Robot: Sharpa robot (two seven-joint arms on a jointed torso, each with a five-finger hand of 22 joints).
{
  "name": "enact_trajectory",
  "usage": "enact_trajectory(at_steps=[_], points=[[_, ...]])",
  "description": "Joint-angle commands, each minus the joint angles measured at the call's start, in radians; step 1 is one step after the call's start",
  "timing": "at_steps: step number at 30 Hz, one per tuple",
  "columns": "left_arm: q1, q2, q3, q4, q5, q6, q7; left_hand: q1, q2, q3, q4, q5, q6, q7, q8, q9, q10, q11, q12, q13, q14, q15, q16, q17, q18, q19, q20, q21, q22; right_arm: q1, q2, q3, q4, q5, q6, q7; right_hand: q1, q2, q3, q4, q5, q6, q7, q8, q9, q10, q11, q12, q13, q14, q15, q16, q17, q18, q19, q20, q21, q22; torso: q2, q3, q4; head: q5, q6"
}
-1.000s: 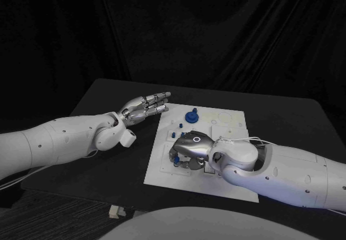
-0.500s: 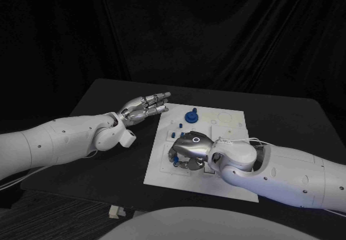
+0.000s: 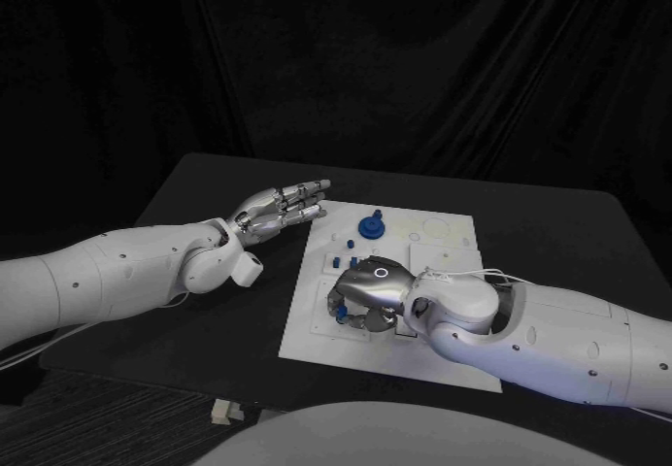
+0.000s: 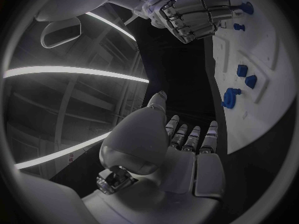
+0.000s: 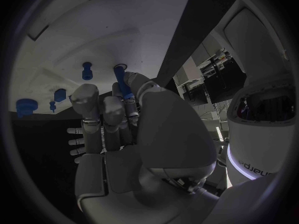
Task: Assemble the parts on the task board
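Note:
The white task board (image 3: 314, 338) lies in the middle of the black table. My right hand (image 3: 368, 290) is curled down over its near half and pinches a slim blue peg (image 5: 122, 86) between thumb and fingers, the tip close to a round hole (image 5: 120, 67) in the board (image 5: 93, 35). A blue knob (image 3: 370, 226) stands at the far side, with small blue parts (image 3: 341, 260) between it and the hand. My left hand (image 3: 281, 209) hovers flat and open off the board's far left corner, holding nothing. The left wrist view shows my left hand's fingers (image 4: 190, 137) stretched towards the board (image 4: 268, 50).
More blue parts (image 5: 87, 70) (image 5: 26, 106) stand in the board beyond the right hand. The left wrist view shows blue parts (image 4: 231, 97) (image 4: 246, 75) along the board's edge and my right hand (image 4: 193, 12) further along. Black table (image 3: 210, 194) surrounds the board.
My right hand has stayed still over the board's near half. The left hand has not moved.

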Motion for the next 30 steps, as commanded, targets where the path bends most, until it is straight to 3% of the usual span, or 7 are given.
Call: enact_trajectory(at_steps=[1, 17, 25, 28, 29, 30], points=[[-0.002, 0.003, 0.001, 0.001, 0.007, 0.015, 0.030, 0.002, 0.011, 0.005, -0.001, 0.001, -0.001, 0.007, 0.006, 0.002, -0.006, 0.002, 0.001, 0.000, 0.001, 0.006, 0.004, 0.001, -0.005, 0.002, -0.003, 0.002, 0.000, -0.007, -0.001, -0.004, 0.000, -0.009, 0.013, -0.015, 0.003, 0.005, 0.007, -0.001, 0.002, -0.006, 0.003, -0.007, -0.001, 0.020, -0.014, 0.005, 0.001, 0.002, -0.001, -0.006, 0.001, -0.014, 0.000, 0.002, -0.005, 0.108, 0.000, 0.0000, -0.0004, -0.002, 0.000], [-0.002, 0.002, 0.001, 0.000, 0.007, 0.015, 0.025, 0.002, 0.011, 0.005, -0.001, 0.001, -0.001, 0.007, 0.006, 0.002, -0.006, 0.002, 0.001, 0.000, 0.001, 0.006, 0.004, 0.001, -0.005, 0.002, -0.003, 0.002, 0.000, -0.008, 0.001, -0.004, 0.007, -0.009, 0.008, -0.018, -0.005, 0.006, 0.010, -0.005, -0.015, 0.003, 0.001, -0.006, 0.002, 0.024, -0.016, 0.004, 0.003, 0.001, -0.001, -0.007, 0.001, -0.014, -0.002, 0.002, -0.003, 0.107, 0.001, 0.0002, 0.0007, 0.001, 0.000], [-0.002, 0.002, 0.001, 0.000, 0.007, 0.016, 0.024, 0.002, 0.011, 0.007, -0.002, 0.001, -0.001, 0.008, 0.006, 0.002, -0.007, 0.000, 0.001, 0.000, 0.000, 0.007, 0.004, 0.001, -0.006, 0.002, -0.003, 0.002, 0.000, -0.008, 0.000, -0.004, 0.006, -0.009, 0.029, -0.043, -0.013, 0.003, 0.014, -0.007, -0.023, -0.005, 0.003, -0.013, 0.002, 0.012, -0.012, -0.006, 0.000, -0.006, 0.001, -0.015, -0.012, -0.011, -0.010, 0.003, -0.018, 0.103, 0.000, 0.0001, 0.0003, 0.003, 0.000], [-0.002, 0.002, 0.001, 0.000, 0.007, 0.015, 0.024, 0.002, 0.010, 0.007, -0.003, 0.000, -0.001, 0.010, 0.006, 0.002, -0.008, -0.001, 0.001, -0.001, 0.000, 0.007, 0.004, 0.001, -0.006, 0.002, -0.003, 0.002, 0.000, -0.008, -0.001, -0.004, 0.005, -0.009, 0.039, -0.060, -0.026, -0.004, 0.019, -0.008, -0.037, -0.045, 0.010, -0.038, -0.005, -0.025, -0.002, -0.029, -0.007, -0.014, 0.010, -0.021, -0.021, -0.010, -0.021, 0.009, -0.035, 0.099, 0.000, 0.0001, 0.0003, 0.001, 0.000], [-0.002, 0.003, 0.001, 0.000, 0.007, 0.015, 0.024, 0.002, 0.010, 0.007, -0.003, 0.000, -0.001, 0.010, 0.006, 0.002, -0.008, -0.001, 0.001, -0.001, 0.000, 0.007, 0.004, 0.001, -0.006, 0.002, -0.003, 0.002, 0.000, -0.008, -0.002, -0.004, 0.005, -0.009, 0.040, -0.062, -0.032, -0.009, 0.021, -0.007, -0.048, -0.080, 0.009, -0.058, -0.013, -0.051, 0.004, -0.043, -0.011, -0.020, 0.015, -0.026, -0.028, -0.008, -0.028, 0.012, -0.048, 0.095, 0.000, -0.0001, 0.0003, 0.001, 0.000], [-0.002, 0.003, 0.001, -0.001, 0.007, 0.015, 0.024, 0.002, 0.010, 0.007, -0.003, 0.000, -0.001, 0.010, 0.006, 0.002, -0.008, -0.001, 0.001, -0.001, 0.000, 0.007, 0.004, 0.001, -0.006, 0.002, -0.003, 0.002, 0.000, -0.008, -0.002, -0.004, 0.005, -0.009, 0.040, -0.064, -0.039, -0.020, 0.024, -0.008, -0.064, -0.162, -0.004, -0.103, -0.034, -0.134, 0.021, -0.085, -0.028, -0.033, 0.018, -0.037, -0.045, -0.004, -0.042, 0.016, -0.073, 0.089, 0.000, -0.0001, 0.0004, 0.001, 0.000]])
